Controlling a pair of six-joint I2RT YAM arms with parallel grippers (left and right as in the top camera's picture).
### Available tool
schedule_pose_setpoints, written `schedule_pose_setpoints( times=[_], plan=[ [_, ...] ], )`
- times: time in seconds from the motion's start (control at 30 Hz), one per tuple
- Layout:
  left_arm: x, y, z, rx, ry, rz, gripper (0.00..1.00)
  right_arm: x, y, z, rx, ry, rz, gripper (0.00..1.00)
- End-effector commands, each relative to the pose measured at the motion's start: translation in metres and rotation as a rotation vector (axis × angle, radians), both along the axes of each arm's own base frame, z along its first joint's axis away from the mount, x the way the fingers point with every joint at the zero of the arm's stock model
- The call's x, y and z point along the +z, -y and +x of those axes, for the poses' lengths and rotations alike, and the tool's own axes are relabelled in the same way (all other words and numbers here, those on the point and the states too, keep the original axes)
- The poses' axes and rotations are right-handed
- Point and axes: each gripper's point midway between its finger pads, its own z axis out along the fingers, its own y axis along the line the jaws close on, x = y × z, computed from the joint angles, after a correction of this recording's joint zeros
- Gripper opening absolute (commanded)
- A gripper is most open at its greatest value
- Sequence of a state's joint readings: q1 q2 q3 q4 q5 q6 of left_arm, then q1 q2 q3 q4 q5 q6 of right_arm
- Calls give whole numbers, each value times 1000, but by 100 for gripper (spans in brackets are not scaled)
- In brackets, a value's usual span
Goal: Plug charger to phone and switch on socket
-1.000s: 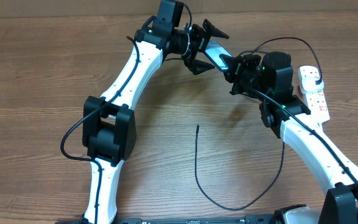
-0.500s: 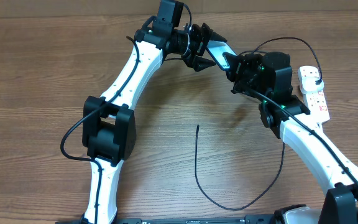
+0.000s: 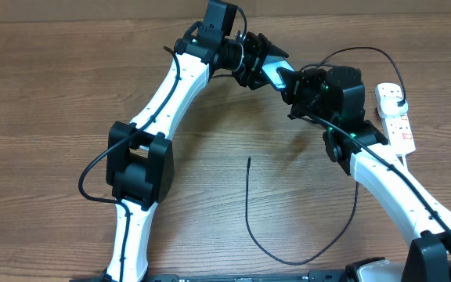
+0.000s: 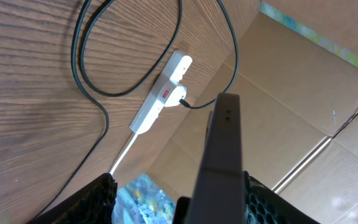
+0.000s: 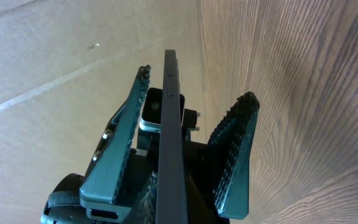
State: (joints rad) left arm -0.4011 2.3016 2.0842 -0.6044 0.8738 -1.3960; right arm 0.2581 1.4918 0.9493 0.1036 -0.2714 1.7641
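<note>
Slim dark-edged phone (image 5: 169, 137) with cyan screen held on edge above the table's (image 3: 53, 94) far edge: right gripper (image 3: 292, 81) clamped on 1 end, left gripper (image 5: 196, 85) part-open, straddling the other, likely to steady it. Thin black charger cable (image 3: 249, 211) tip lies free mid-table

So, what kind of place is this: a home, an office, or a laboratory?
Most likely a robot test bench in a laboratory. A left arm and a right arm reach over a wood-grain table, plain cardboard panels stand at its edge, and a white power strip lies on it.
</note>
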Motion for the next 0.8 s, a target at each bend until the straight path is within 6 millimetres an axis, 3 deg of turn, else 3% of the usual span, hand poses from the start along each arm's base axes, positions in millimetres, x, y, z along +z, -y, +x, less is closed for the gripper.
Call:
schedule_pose_setpoints(
  times=[0.0,0.1,0.3,0.47,0.77],
  plan=[
    [37,4,-2,-2,83,-21,62,17,-3,3,7,50,3,4],
    [37,5,-3,-4,83,-20,55,17,-3,3,7,49,2,4],
    [35,6,0,11,94,-6,24,17,-3,3,6,50,2,4],
    [35,6,0,13,97,-5,5,17,-3,3,7,49,2,4],
    [34,5,1,17,99,0,4,17,-3,3,7,49,2,4]
  ],
)
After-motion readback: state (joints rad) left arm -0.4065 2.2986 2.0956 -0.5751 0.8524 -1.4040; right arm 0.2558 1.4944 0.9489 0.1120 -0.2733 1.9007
